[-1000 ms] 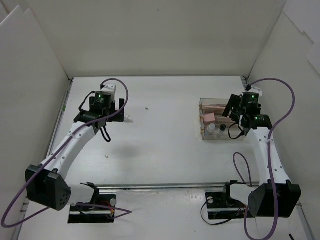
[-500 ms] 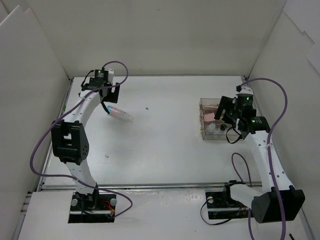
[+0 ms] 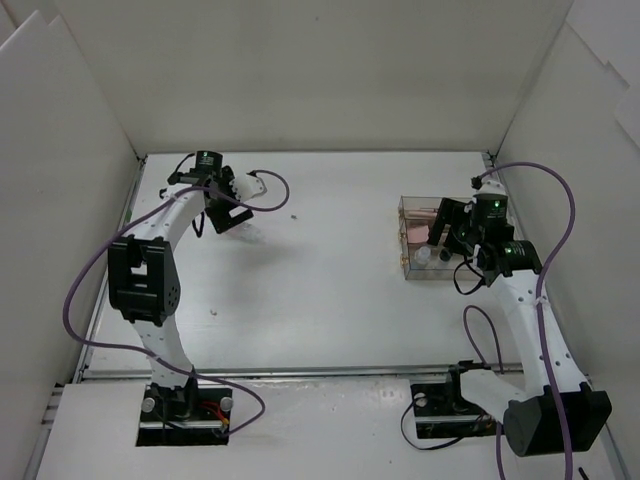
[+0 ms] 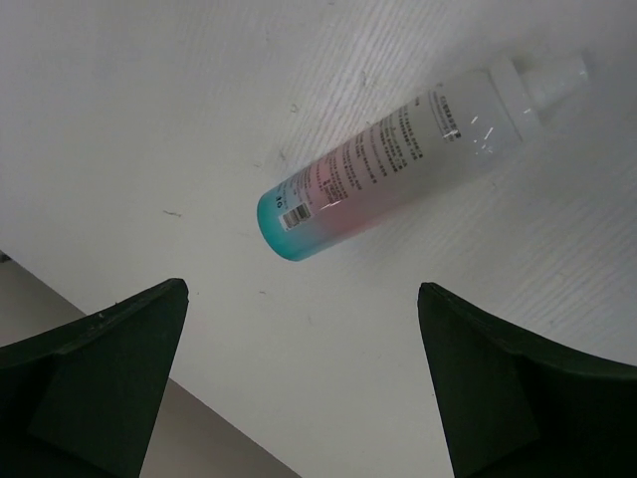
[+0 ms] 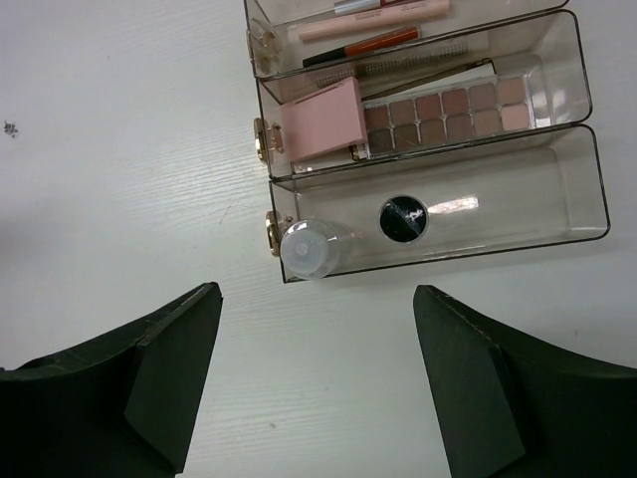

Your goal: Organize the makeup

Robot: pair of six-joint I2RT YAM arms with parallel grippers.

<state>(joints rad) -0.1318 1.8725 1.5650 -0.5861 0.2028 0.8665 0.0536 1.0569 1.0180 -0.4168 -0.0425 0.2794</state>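
A clear bottle (image 4: 398, 164), pink in the middle with a teal end, lies on its side on the white table. My left gripper (image 4: 302, 299) hovers open just short of its teal end, with nothing between the fingers. At the right stands the clear tiered box (image 5: 587, 179). It holds a brown palette (image 5: 448, 110), a pink square (image 5: 323, 121), thin pencils (image 5: 363, 42), an upright clear bottle (image 5: 311, 248) and a small black compact (image 5: 403, 218). My right gripper (image 5: 316, 291) is open and empty above the table at the box's front edge.
White panels wall in the table on the left, back and right. In the top view my left gripper (image 3: 228, 212) is near the far left corner and the box (image 3: 440, 270) sits mid-right. A small speck (image 3: 293, 214) lies near the left gripper.
The left arm came down and its gripper turned, ending over the bottle. The right gripper edged left along the box.
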